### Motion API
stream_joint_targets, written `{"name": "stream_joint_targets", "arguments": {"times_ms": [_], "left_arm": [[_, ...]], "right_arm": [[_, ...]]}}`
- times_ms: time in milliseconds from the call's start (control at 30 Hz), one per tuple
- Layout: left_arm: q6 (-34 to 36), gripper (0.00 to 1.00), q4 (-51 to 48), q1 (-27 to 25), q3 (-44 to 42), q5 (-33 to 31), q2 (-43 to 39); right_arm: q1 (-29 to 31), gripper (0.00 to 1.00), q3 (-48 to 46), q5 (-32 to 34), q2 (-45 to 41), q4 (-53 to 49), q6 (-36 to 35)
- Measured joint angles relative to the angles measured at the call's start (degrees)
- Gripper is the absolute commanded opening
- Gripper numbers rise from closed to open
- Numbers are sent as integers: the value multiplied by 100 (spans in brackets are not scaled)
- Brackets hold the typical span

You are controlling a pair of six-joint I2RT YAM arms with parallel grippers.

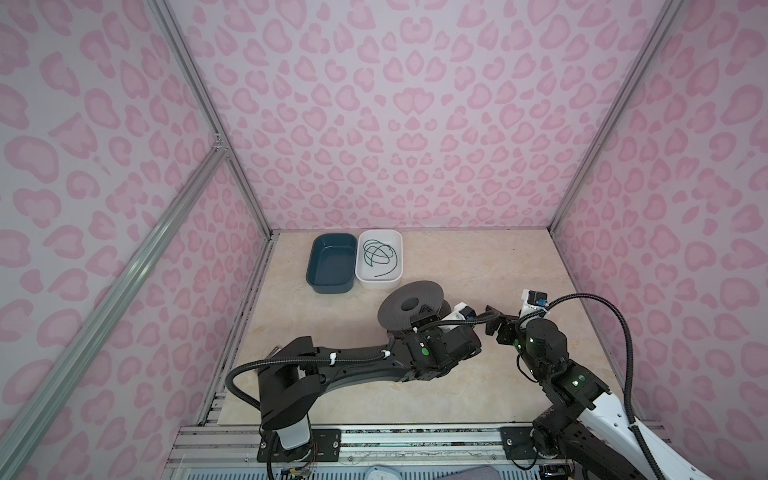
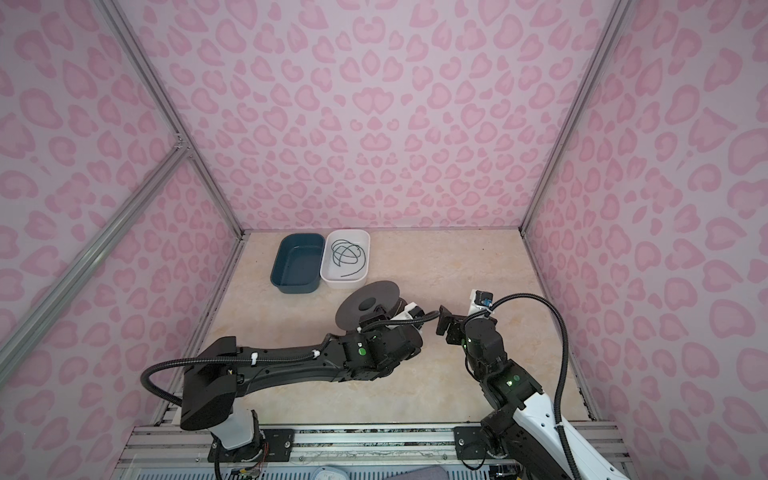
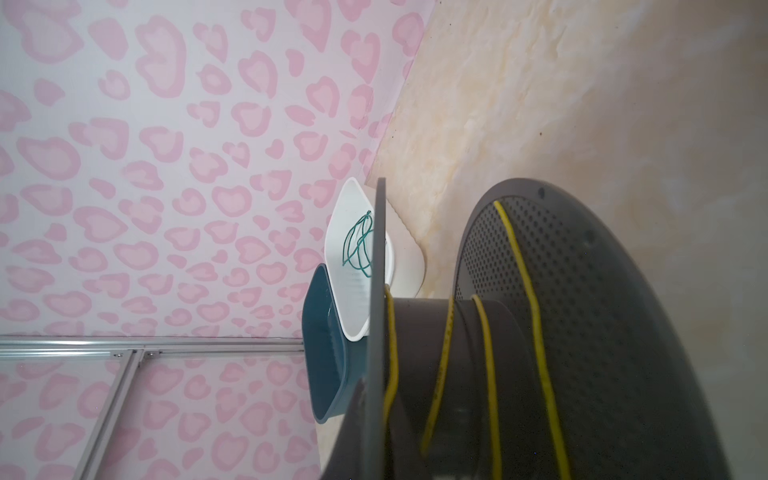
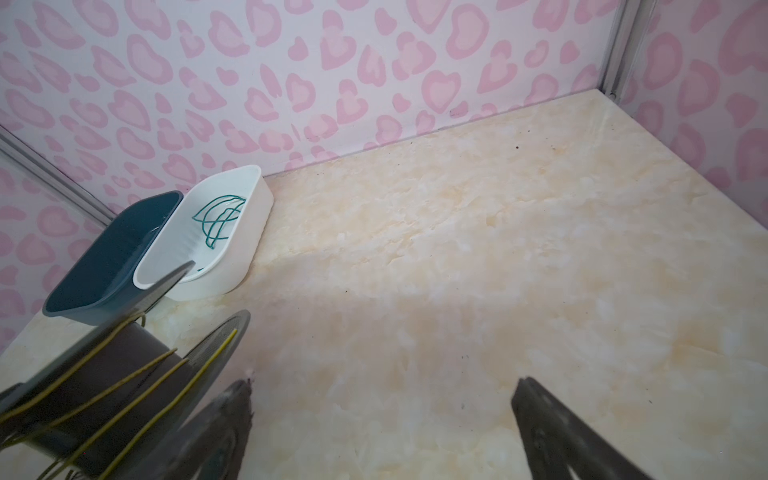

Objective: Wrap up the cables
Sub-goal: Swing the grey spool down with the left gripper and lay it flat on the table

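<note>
A grey spool (image 1: 409, 305) (image 2: 365, 305) is held tilted above the table. My left gripper (image 1: 424, 316) (image 3: 376, 390) is shut on its thin upper flange. The pale yellow cable (image 3: 484, 332) (image 4: 137, 374) runs in several loose turns round the spool's hub. The dark green cable (image 1: 378, 255) (image 2: 348, 255) (image 4: 218, 220) lies in loose loops inside the white bin (image 1: 379, 285). My right gripper (image 1: 492, 322) (image 2: 442, 322) (image 4: 382, 399) hangs just right of the spool, open, with only bare table between its fingers.
A dark blue bin (image 1: 328, 287) (image 4: 89, 309) stands against the left side of the white bin at the back of the table. Pink patterned walls close in the back and both sides. The marbled tabletop (image 4: 498, 249) stretches to the right of the bins.
</note>
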Motion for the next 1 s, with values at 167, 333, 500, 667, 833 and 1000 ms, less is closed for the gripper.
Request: {"name": "stream_joint_targets", "arguments": {"times_ms": [167,333,500,667,833,1000], "left_arm": [[-74,3,-17,-184,275,-247,656],[-490,3,-186,-234,507,-205,1108],[-573,19,-369,-229,706,-232,1460],[-798,45,-647,-223,706,304,1539],[-1071,61,-848,-190,544,704,1532],[-1270,85,-1121,-98,413,1056,1360]], "right_arm": [[0,99,-251,201,-573,-9,28],[-2,99,-345,273,-986,-48,87],[-2,99,-365,310,-1073,-168,201],[-7,99,-229,345,-901,-398,295],[-7,99,-96,348,-756,-402,350],[-7,99,125,348,-529,-435,350]]}}
